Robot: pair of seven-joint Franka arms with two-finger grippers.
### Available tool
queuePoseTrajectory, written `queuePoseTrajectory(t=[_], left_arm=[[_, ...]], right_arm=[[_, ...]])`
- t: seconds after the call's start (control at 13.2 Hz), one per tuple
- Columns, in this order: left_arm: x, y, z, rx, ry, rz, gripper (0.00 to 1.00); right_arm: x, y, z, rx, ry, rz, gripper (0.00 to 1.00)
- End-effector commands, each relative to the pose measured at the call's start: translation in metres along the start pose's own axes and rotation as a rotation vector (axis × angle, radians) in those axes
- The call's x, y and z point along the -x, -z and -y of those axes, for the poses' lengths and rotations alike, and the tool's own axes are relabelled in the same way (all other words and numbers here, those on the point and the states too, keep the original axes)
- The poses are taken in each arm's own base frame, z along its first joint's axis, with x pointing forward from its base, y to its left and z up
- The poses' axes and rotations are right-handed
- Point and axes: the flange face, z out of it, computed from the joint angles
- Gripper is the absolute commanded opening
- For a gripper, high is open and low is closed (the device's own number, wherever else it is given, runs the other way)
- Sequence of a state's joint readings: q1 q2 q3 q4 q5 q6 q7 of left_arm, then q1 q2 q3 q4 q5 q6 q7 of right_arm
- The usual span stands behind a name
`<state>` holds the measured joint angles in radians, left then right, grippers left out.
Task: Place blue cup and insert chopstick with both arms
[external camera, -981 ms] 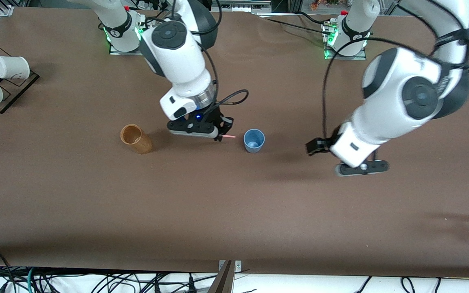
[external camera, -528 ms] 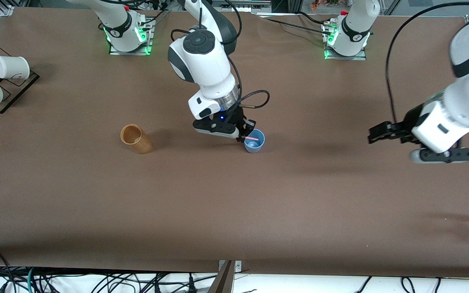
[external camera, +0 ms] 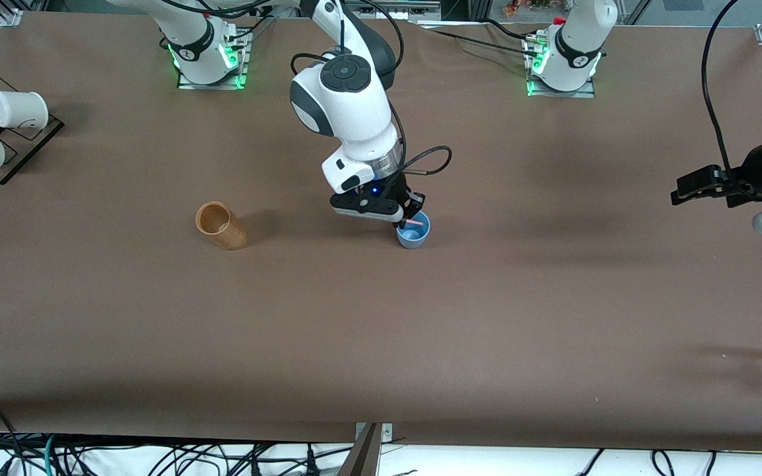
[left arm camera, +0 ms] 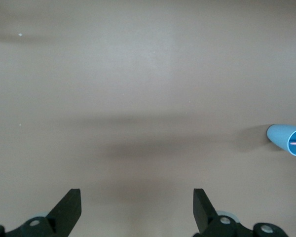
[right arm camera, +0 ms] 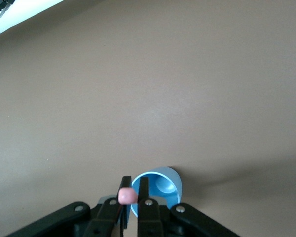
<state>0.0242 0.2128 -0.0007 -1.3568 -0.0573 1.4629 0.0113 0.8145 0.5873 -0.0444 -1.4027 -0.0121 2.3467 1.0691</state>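
Right gripper (external camera: 410,218) pinches the thin pale pink chopstick (external camera: 411,227) over the small blue-grey cup (external camera: 414,231), mid-table. Left gripper (left arm camera: 135,210) hangs spread wide over the table's left-arm end.

Your front camera sits high, facing both arm bases across the whole tabletop (external camera: 381,344). Each wrist camera looks down past its own jaws: the right close above the blue cup (right arm camera: 155,190), the left from farther off. All three views share that cup.
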Motion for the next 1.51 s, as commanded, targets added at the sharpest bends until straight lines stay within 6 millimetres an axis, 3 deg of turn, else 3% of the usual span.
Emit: queuePoseTrajectory(t=[0.0,0.38,0.68,0.83,0.98,1.06,1.43], left_arm=[[0.037,-0.006,0.011,-0.036,-0.002,0.036,1.00],[0.030,-0.006,0.004,-0.035,-0.022,0.029,1.00],[0.027,-0.010,0.002,-0.027,-0.024,0.037,1.00],[0.027,-0.010,0.002,-0.025,-0.026,0.037,1.00],[0.026,-0.010,0.000,-0.025,-0.028,0.037,1.00],[0.026,-0.010,0.000,-0.025,-0.028,0.037,1.00],[0.026,-0.009,0.000,-0.027,-0.031,0.035,1.00]], right_arm=[[-0.004,0.000,0.001,0.030,0.005,-0.020,1.00],[-0.018,0.015,-0.019,0.166,0.010,0.008,1.00],[-0.020,0.031,-0.008,0.148,0.011,-0.002,1.00],[-0.036,0.042,-0.014,0.182,0.029,-0.002,1.00],[-0.062,0.056,-0.033,0.225,0.117,0.009,1.00],[-0.083,0.075,-0.046,0.219,0.139,0.010,1.00],[-0.155,0.138,-0.130,0.240,0.283,0.155,1.00]])
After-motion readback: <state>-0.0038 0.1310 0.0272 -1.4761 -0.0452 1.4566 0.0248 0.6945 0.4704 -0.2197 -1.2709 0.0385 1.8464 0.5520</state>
